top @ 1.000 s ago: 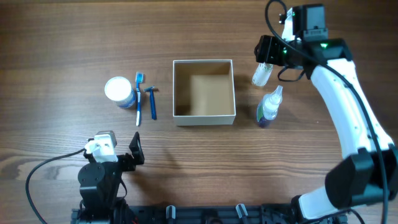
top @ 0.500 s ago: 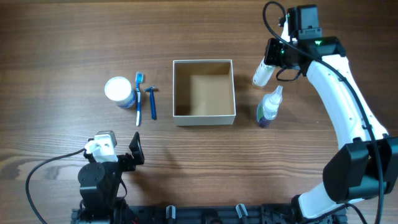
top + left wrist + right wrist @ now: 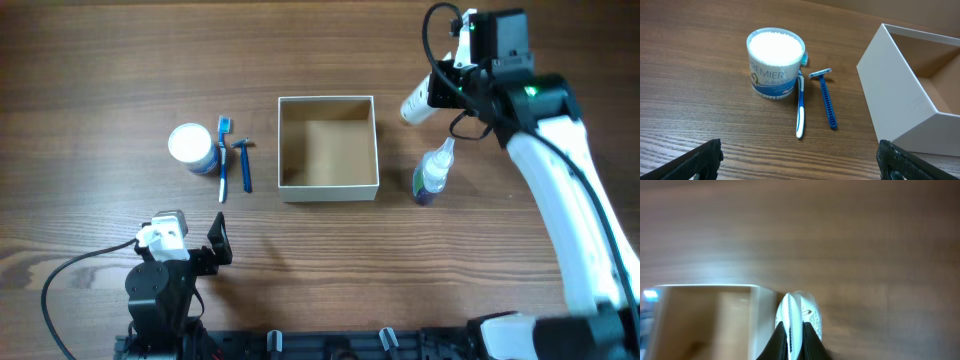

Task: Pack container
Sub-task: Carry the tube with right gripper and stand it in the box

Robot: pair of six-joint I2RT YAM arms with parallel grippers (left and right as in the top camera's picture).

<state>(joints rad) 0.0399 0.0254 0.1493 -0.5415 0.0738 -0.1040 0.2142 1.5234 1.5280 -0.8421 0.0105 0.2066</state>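
Note:
The container (image 3: 328, 189), a square white box with a tan-brown inside, sits mid-table; the left wrist view shows its white wall (image 3: 900, 95), and the blurred right wrist view shows its corner (image 3: 757, 315). My right gripper (image 3: 442, 90) is shut on a white tube (image 3: 415, 103), held just right of the box's far right corner. In the right wrist view the black fingertips (image 3: 792, 327) pinch the tube's flat end (image 3: 807, 311). My left gripper (image 3: 799, 149) stands open low at the near left, with nothing between its fingers.
Left of the box are a round cotton-swab jar (image 3: 190, 147), a blue-white toothbrush (image 3: 223, 160) and a blue razor (image 3: 243, 163). A small spray bottle (image 3: 433, 172) lies right of the box, under the right arm.
The right gripper has shut on the white tube and raised it off the table, shifting slightly toward the far side. The left arm has not moved.

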